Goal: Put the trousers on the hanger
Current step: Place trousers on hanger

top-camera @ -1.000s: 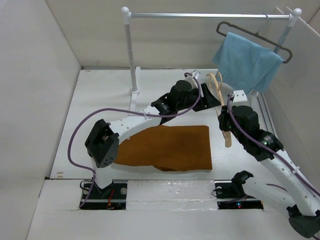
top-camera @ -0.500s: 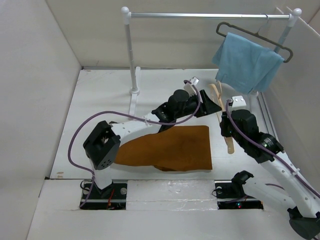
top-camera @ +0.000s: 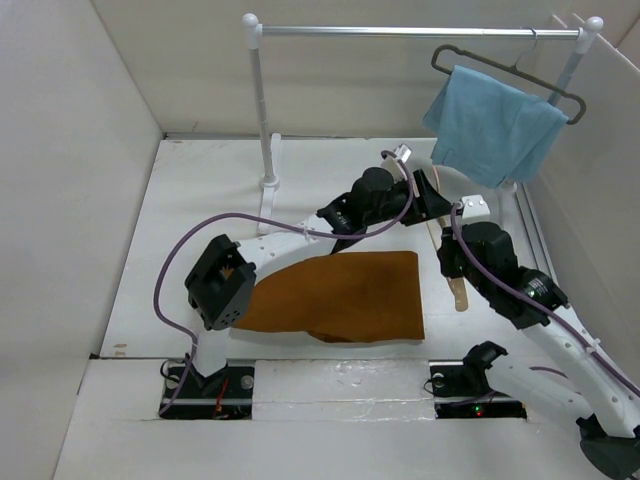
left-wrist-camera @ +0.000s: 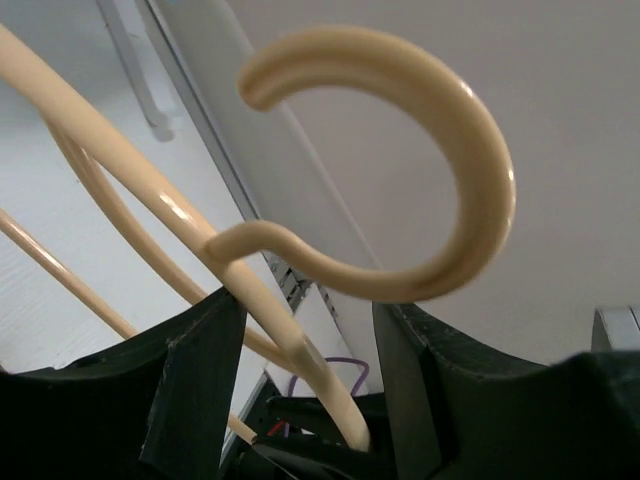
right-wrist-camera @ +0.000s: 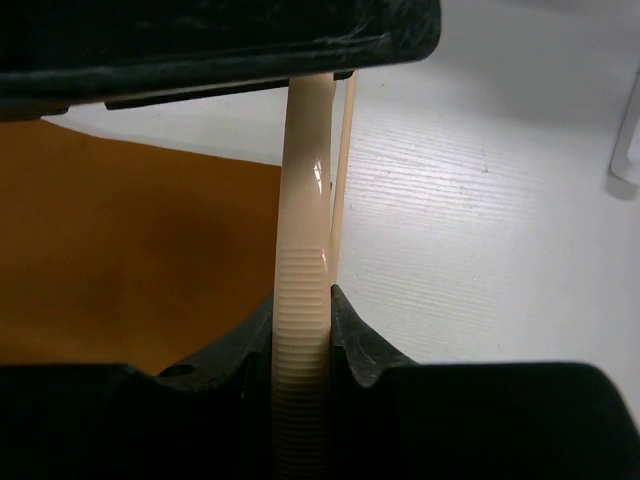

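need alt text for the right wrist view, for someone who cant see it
Close-up of the right gripper clamped on the ribbed shoulder of a beige hanger that runs straight up the frame. The thin lower bar shows just behind it. Rust-brown trousers lie flat on the white table to the left.

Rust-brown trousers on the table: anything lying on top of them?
Nothing rests on the flat rust-brown cotton trousers. The pale beige plastic hanger is beside their right edge, held in both arms' jaws. The left arm crosses above their far edge, hiding a strip.
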`<state>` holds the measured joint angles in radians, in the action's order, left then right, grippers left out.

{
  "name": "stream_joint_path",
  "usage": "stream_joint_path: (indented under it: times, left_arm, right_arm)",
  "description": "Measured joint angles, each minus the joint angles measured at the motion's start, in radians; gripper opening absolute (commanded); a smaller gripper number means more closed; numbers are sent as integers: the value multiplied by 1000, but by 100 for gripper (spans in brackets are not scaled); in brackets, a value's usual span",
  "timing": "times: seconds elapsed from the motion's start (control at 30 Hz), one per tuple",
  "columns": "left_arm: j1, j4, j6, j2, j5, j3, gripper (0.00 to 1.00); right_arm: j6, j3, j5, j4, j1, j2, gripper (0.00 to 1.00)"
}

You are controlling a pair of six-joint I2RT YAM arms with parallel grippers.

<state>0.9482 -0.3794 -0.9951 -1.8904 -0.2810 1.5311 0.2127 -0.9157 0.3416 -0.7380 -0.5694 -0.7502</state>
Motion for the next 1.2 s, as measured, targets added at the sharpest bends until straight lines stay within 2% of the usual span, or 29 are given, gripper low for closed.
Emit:
stream_joint_path:
  times: [0.1,0.2,0.23,0.27,0.3,0.37,0.4,0.47,0.5,0.53,0.57,0.67,0.73,0.8,0.87,0.9,0.93,0.97,1.2]
  left_arm:
    - [-1,59,0,-29,6,42,48]
    - [0,89,-5,-46,13,61,27]
    - [0,100,-10,-46,24,61,7]
    - [0,101,-10,-47,24,61,6]
    - [-1,93,-34,-48,20,60,0]
    - [0,77,-61,-48,27,55,0]
    - [0,63,-71,-47,26,43,0]
    - [0,6,-102,-40,19,-10,0]
    - [2,-33,-121,-29,18,-56,0]
    - [5,-71,-137,-15,16,-106,0]
    - [10,-112,-147,-1,14,-164,0]
    - [32,-208,-173,28,3,-332,0]
    - [49,-278,-194,30,-2,-423,0]
    - [66,-329,-221,31,-8,-491,0]
    - [80,-395,-235,31,-8,-539,0]
    - [90,-433,-247,34,-6,-558,0]
    - [97,-473,-257,37,-5,-577,0]
    - [105,-520,-267,41,-2,-597,0]
    - [131,-803,-388,10,9,-682,0]
  right_arm:
    - [5,17,6,-10,-18,0,0]
    - [15,27,24,-10,-37,0,0]
    - [19,27,32,-13,-40,0,0]
    - [21,27,37,-11,-43,1,0]
    - [30,27,45,-12,-48,0,0]
    - [43,27,60,-13,-55,-6,0]
    - [49,27,64,-14,-61,-6,5]
    - [64,27,67,-37,-72,-4,25]
    - [72,28,65,-55,-79,-2,47]
    - [78,31,51,-76,-85,5,56]
    - [83,34,37,-95,-92,15,69]
    - [91,34,3,-149,-100,76,80]
    - [95,34,-16,-183,-97,130,81]
    - [95,28,-32,-211,-90,174,73]
    - [89,23,-52,-219,-77,195,51]
    - [84,23,-63,-218,-71,194,18]
    - [74,27,-82,-212,-64,187,4]
    - [73,36,-97,-199,-58,176,0]
    - [75,87,-113,-162,-39,101,0]
